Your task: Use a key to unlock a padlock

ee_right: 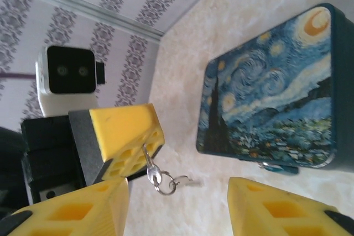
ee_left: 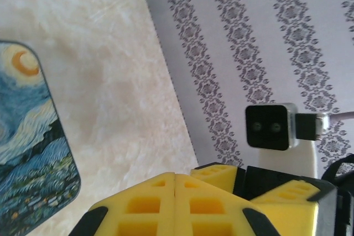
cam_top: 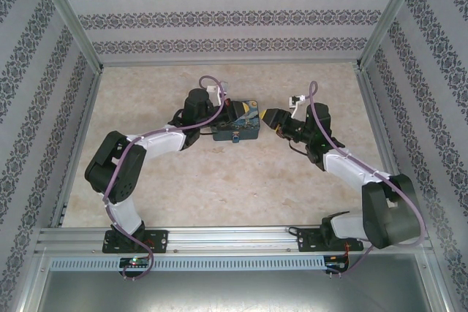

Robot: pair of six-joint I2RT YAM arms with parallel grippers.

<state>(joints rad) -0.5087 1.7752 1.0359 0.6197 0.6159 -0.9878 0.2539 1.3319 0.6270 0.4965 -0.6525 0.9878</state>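
Observation:
My left gripper [ee_left: 175, 176] is shut, its yellow pads pressed together. In the right wrist view its fingers [ee_right: 126, 132] clamp the blade of a small silver key [ee_right: 150, 165]. From that key hangs a ring [ee_right: 165, 186] with a second key [ee_right: 187, 181]. My right gripper [ee_right: 178, 200] is open just below the dangling ring, touching nothing. In the top view the left gripper [cam_top: 247, 111] and the right gripper [cam_top: 272, 118] nearly meet tip to tip. A small shiny fitting [ee_right: 276, 165] sits at the blue tin's edge; I cannot tell if it is the padlock.
The blue swirl-patterned tin [cam_top: 234, 134] lies flat on the marbled table [cam_top: 219, 180], under the left gripper and left of the right one. Patterned walls and aluminium rails [cam_top: 219, 237] enclose the table. Open table lies in front of the tin.

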